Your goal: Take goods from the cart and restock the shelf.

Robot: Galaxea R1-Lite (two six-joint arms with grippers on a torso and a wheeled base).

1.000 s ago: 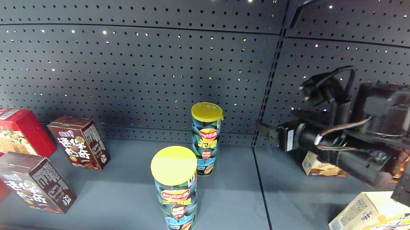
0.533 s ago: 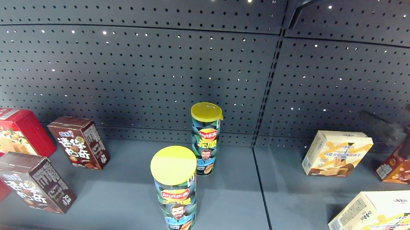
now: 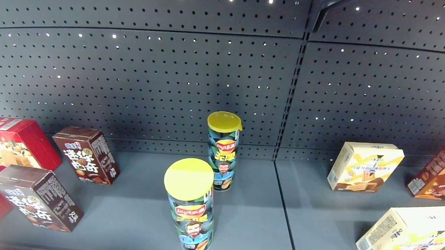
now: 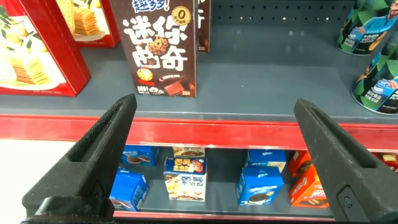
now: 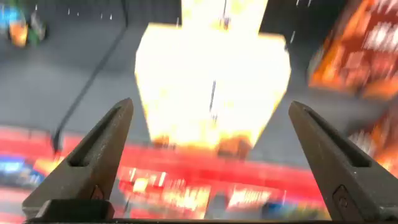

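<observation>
Shelf [image 3: 247, 219]: cream box [image 3: 409, 235] at right front edge. Left gripper [image 4: 214, 102], right gripper [image 5: 210, 104]: fingers spread, empty. Likely between placements; next, fetch goods from cart.

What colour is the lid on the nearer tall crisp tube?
The round plastic lid is yellow; head view best.

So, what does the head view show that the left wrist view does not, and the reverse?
Only the head view: the yellow lids and the cream boxes on the right. Only the left wrist view: the open left end effector and blue boxes one level down. Both: the brown boxes, the red boxes and the two chip cans.
</observation>
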